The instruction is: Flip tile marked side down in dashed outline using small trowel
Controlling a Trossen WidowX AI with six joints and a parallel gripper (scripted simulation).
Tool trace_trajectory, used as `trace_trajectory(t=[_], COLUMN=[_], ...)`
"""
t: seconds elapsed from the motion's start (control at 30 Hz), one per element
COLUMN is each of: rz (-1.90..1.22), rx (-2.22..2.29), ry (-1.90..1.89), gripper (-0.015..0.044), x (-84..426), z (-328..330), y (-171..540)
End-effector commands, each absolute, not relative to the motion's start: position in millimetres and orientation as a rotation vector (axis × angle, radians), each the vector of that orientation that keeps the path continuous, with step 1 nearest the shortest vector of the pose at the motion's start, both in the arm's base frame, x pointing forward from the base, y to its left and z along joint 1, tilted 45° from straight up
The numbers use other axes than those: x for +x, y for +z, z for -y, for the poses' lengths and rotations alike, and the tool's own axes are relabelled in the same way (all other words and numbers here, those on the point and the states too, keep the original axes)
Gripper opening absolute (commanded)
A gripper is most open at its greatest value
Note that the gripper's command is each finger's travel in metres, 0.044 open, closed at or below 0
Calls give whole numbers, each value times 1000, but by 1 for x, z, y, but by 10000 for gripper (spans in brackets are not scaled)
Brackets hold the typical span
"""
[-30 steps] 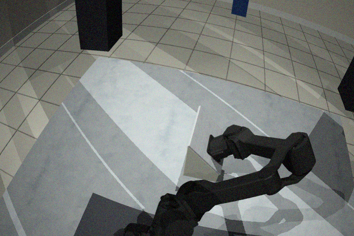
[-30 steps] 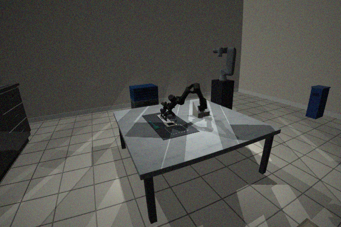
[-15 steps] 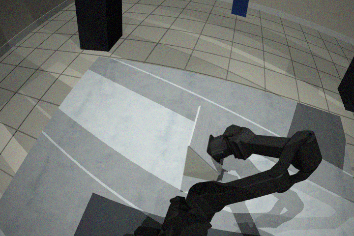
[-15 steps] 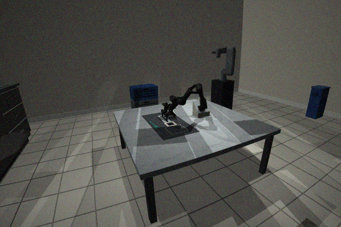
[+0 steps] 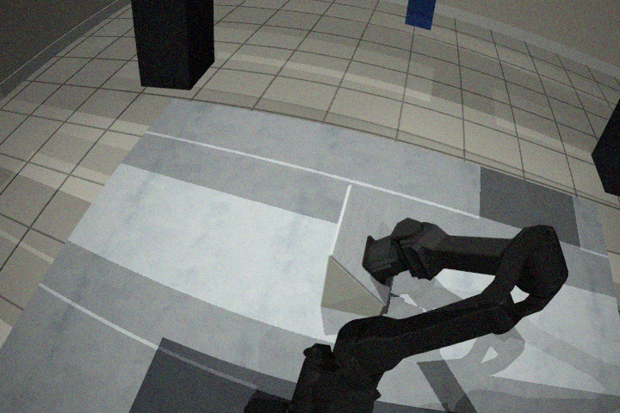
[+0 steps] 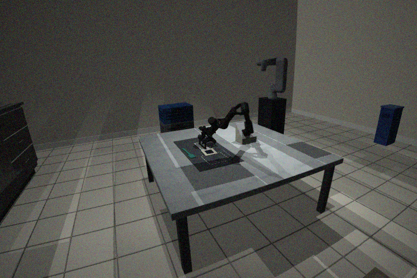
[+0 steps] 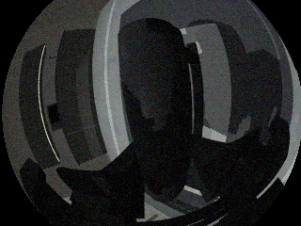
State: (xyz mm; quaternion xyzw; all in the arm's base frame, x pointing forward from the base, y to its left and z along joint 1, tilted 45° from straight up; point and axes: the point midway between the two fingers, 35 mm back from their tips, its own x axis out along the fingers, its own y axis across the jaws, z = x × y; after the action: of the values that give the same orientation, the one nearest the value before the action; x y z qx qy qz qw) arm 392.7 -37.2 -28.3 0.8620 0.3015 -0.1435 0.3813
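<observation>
One desk (image 5: pixel 198 253) (image 6: pixel 169 193) (image 7: pixel 105 71) fills the middle of the exterior view, striped by light and shade. A dark cabinet (image 6: pixel 8 141) stands well apart from it at the view's left edge, and beyond the desk are a black pedestal (image 6: pixel 270 114) carrying a grey arm (image 6: pixel 281 75) and a blue box (image 6: pixel 175 113). The black arm (image 5: pixel 447 316) (image 6: pixel 227 123) arches from its mount over the dark mat (image 5: pixel 198 374) (image 6: pixel 196 165). On the mat is the dashed outline (image 6: pixel 204 159), with the tile (image 6: pixel 209 152) lying flat near it, mostly outside, its upper face showing a dark square in a pale border. A green tool (image 6: pixel 189 153) lies on the mat, to the tile's left in the exterior view. The fingers (image 6: pixel 202 145) are low over the mat, near the tile, closed around a dark, rounded handle (image 7: pixel 155 80) that looks to be the trowel's. The handle fills the centre of the wrist view; its lower end is too dark to make out, so whether the blade touches the tile cannot be told.
</observation>
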Motion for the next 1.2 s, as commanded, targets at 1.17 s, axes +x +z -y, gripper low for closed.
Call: trace_trajectory(t=[1.17], rz=[-767], rx=[2254], ry=[-344], gripper=[0], x=[395], z=[44], y=[45])
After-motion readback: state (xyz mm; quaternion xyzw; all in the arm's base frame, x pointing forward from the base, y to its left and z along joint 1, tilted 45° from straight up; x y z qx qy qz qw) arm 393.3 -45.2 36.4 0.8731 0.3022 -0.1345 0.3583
